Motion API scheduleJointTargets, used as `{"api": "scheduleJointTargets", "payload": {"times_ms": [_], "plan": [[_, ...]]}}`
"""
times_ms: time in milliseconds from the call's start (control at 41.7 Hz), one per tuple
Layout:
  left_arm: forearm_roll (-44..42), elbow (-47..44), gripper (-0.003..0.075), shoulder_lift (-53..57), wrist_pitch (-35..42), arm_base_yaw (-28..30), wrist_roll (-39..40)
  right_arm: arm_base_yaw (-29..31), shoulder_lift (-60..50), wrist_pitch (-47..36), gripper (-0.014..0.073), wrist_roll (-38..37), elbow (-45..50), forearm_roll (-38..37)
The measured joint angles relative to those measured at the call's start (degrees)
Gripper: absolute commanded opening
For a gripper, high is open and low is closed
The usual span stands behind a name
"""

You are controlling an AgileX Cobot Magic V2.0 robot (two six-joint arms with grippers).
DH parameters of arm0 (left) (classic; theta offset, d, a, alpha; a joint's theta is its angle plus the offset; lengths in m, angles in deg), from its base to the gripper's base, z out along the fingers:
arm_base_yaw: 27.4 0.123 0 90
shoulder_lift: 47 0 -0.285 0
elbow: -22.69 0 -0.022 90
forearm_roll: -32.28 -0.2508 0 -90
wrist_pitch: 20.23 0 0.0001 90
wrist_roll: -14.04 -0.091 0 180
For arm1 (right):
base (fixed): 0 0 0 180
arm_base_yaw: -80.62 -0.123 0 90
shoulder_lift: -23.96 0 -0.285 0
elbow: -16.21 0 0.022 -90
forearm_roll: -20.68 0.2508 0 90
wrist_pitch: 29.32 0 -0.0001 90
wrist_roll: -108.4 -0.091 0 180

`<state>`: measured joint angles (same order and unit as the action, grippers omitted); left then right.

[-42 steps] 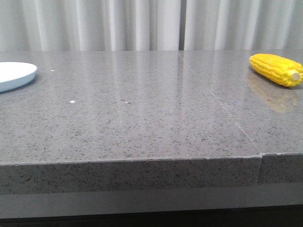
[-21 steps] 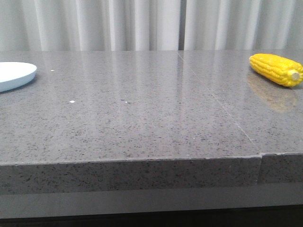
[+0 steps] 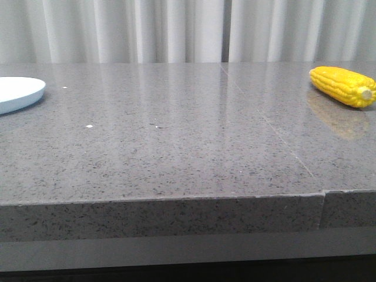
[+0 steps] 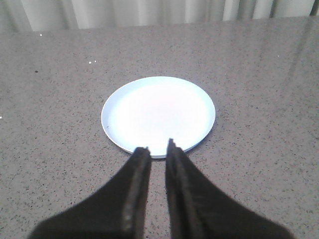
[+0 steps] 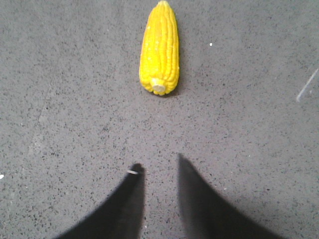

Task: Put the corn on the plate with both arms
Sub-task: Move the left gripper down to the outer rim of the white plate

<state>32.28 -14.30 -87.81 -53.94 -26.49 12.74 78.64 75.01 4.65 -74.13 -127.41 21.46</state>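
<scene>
The corn (image 3: 343,86) lies on its side at the far right of the grey table, its pale stub end towards the front. The plate (image 3: 17,93) is at the far left, cut off by the frame edge and empty. Neither gripper shows in the front view. In the left wrist view, my left gripper (image 4: 157,146) is high above the table, still well away from the plate (image 4: 158,115), its fingers a narrow gap apart with nothing between them. In the right wrist view, my right gripper (image 5: 158,163) is open and empty, still well away from the corn (image 5: 160,49).
The speckled grey stone tabletop (image 3: 176,147) has a seam (image 3: 276,135) running front to back right of centre, and a front edge (image 3: 164,202) close to the camera. Pale curtains (image 3: 176,29) hang behind the table.
</scene>
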Motion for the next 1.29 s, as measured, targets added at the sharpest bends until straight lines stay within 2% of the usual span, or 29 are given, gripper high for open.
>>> {"api": "scheduleJointTargets", "payload": {"times_ms": [72, 144, 264, 528, 671, 791, 1007, 1295], "plan": [[0.00, 0.00, 0.0493, -0.78, 0.00, 0.00, 0.00, 0.00, 0.34, 0.04, 0.0631, 0.21, 0.00, 0.00], [-0.55, 0.00, 0.0540, -2.01, -0.40, 0.00, 0.00, 0.00, 0.72, 0.04, 0.0662, 0.33, 0.00, 0.00], [-1.02, 1.36, 0.0534, -5.38, -3.64, 0.00, 0.00, 0.00, 0.99, 0.04, 0.0653, 0.42, 0.00, 0.00], [-4.00, 8.95, 0.0535, -19.94, -9.73, 0.16, 0.00, 0.00, 0.99, 0.04, 0.0653, 0.46, 0.00, 0.00], [-4.00, 13.84, 0.0535, -28.56, -10.41, 4.24, 0.00, 0.00, 0.99, 0.04, 0.0653, 0.55, 0.00, 0.00], [0.39, 18.53, 0.0535, -35.84, -10.41, 9.52, -4.25, 0.00, 0.99, 0.04, 0.0653, 0.55, 0.00, 0.00], [16.34, 25.02, 0.0534, -46.98, -10.64, 17.34, -16.99, 0.00, 0.99, 0.04, 0.0653, 0.55, 0.00, 0.00], [19.52, 33.21, 0.0533, -60.73, -10.46, 19.26, -19.49, 0.00, 0.99, 0.04, 0.0653, 0.55, 0.00, 0.00]]}}
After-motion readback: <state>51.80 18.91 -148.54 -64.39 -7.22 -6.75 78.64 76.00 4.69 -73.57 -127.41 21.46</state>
